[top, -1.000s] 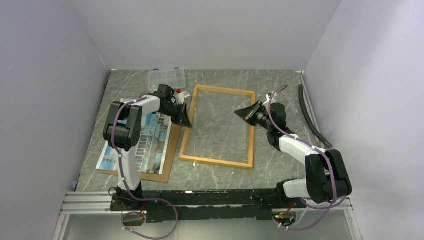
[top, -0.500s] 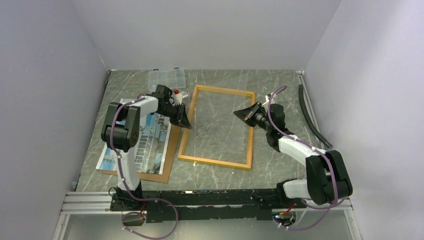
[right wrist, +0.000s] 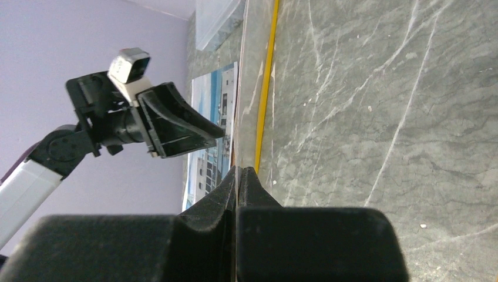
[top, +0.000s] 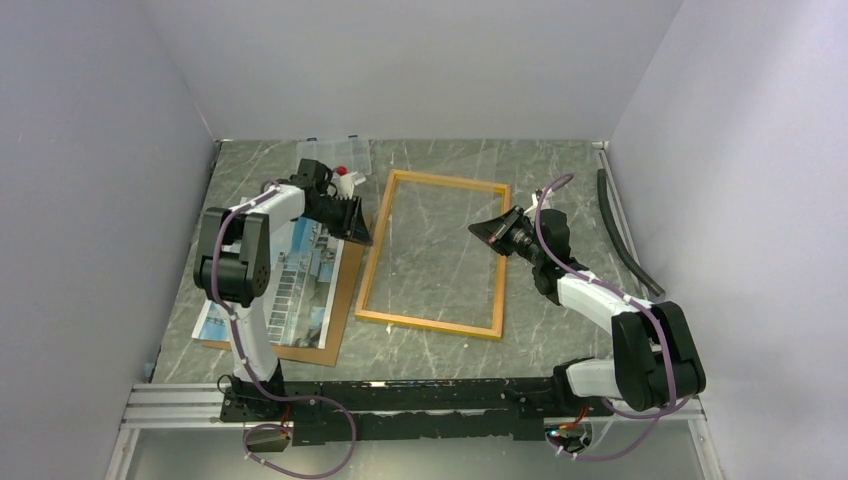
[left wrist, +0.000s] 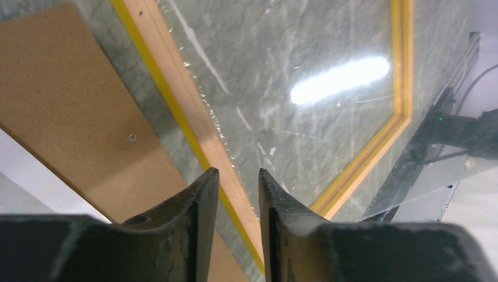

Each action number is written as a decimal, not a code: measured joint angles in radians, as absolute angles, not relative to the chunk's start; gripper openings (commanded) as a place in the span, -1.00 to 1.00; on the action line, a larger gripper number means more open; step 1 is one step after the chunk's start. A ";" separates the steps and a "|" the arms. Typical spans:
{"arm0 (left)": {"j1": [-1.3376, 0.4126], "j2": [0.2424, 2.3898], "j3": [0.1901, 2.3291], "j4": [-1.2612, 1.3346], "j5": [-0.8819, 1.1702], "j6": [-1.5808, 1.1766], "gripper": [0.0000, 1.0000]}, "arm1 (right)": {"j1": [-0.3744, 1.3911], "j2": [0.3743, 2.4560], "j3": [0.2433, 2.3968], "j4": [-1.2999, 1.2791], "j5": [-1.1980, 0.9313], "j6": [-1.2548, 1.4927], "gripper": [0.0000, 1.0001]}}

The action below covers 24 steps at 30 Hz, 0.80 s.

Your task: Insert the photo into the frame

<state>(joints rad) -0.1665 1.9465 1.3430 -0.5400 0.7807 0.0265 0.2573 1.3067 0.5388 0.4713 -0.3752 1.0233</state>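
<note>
**Operator:** State the jaw condition of the left gripper (left wrist: 238, 176).

**Technician:** The jaws stand a narrow gap apart. Nothing sits between the fingers (left wrist: 194, 223). Through the gap, the wrist view shows the left rail of the frame (top: 430, 323), wood-coloured with a yellow strip along its outer edge.

**Operator:** Do the tips touch that rail?

**Technician:** Cannot be determined. The tips point down at the rail. The overhead view places them at the seam between the rail and the backing board (top: 346, 292), on the rail's far half.

**Operator:** State the jaw condition of the right gripper (right wrist: 241, 170).

**Technician:** The jaws are pressed together along their full length, and the edge of a thin clear sheet shows between them. The gripper hangs over the frame's opening, just inside the right rail, and points across toward the left gripper.

**Operator:** Location of the frame?

**Technician:** Flat on the table (top: 560, 180), between the left arm (top: 240, 260) and the right arm (top: 600, 295). The grey veined tabletop shows through the opening, with a bright glare on it in the left wrist view.

**Operator:** Location of the photo (top: 300, 285)?

**Technician:** Outside the frame, to its left. It lies picture side up on the backing board, partly hidden under the left arm. A strip of bare board shows along the photo's right and near edges, just beside the frame's left rail.

**Operator:** Other items?

**Technician:** A clear plastic box (top: 350, 150) sits at the table's far edge, behind the left gripper. A black strip (top: 622, 230) lies along the right wall.
</note>
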 measured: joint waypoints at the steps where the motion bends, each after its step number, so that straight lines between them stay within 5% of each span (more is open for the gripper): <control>1: -0.167 1.963 1.338 -0.538 0.777 0.028 -0.53 | 0.257 1.307 0.539 0.471 -0.375 1.023 -1.00; 8: -0.172 2.016 1.304 -0.534 0.772 0.033 -0.89 | 0.257 1.306 0.539 0.471 -0.375 1.021 -1.00; 24: -0.192 2.013 1.279 -0.479 0.800 0.002 -0.95 | 0.266 1.275 0.562 0.469 -0.375 1.039 -1.00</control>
